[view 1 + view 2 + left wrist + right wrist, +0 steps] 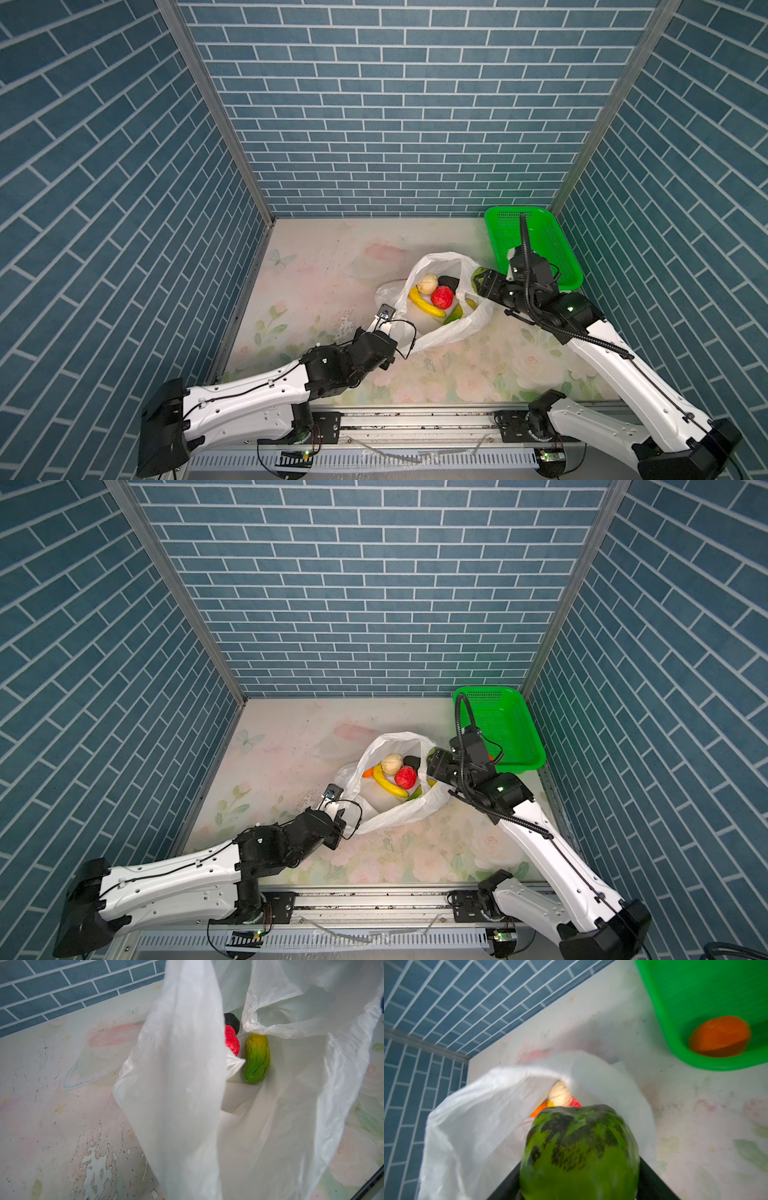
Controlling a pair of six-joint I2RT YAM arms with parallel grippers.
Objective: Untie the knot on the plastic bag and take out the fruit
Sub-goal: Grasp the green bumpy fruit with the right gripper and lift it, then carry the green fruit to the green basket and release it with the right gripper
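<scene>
Your left gripper [389, 329] is clamped shut on the bag [440, 332] rim, so the mouth stands open at table centre. Your right gripper [480, 284] spans the green fruit [579, 1153] at the rim, likely bound for the basket [565, 249].

Both top views were bright and evenly lit, with only soft, faint shadows on the surface [316, 282]; the brick walls [104, 166] splayed outward toward the edges. In the left wrist view the plastic bag [180, 1084] hung close, unfocused, glowing. The right wrist view was smeared: green basket [695, 991], orange fruit [719, 1035] and green round fruit [579, 1153] all soft.
</scene>
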